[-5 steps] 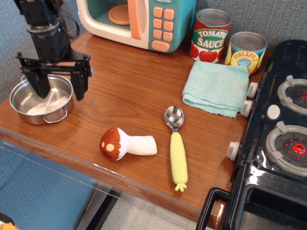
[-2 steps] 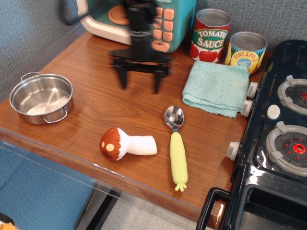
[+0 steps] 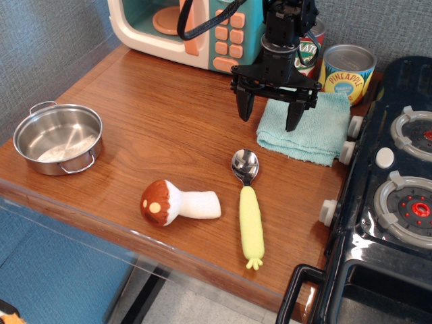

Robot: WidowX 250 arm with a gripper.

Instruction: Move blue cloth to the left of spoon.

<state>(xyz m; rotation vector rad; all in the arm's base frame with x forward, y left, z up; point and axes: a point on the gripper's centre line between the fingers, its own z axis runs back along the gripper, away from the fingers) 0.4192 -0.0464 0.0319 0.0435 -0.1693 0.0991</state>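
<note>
Nearest me the spoon [image 3: 248, 206] lies on the wooden counter [image 3: 169, 121], handle toward the near edge, with a plush mushroom [image 3: 177, 203] just to its left. A steel pot [image 3: 57, 138] sits well apart on the far left. Beyond the spoon the cloth [image 3: 305, 123] lies flat on the right, touching the toy stove's [image 3: 395, 196] knobs. My gripper [image 3: 268, 116] hangs over the cloth's left edge, fingers spread wide and holding nothing.

The risks I see: pinching only the top fold so the cloth unfurls, or dragging it low over the spoon and knocking that askew (the mushroom also crowds the landing spot). Farther back stand two cans [image 3: 345, 71] and a toy microwave [image 3: 196, 30], against a grey-blue textured wall.
</note>
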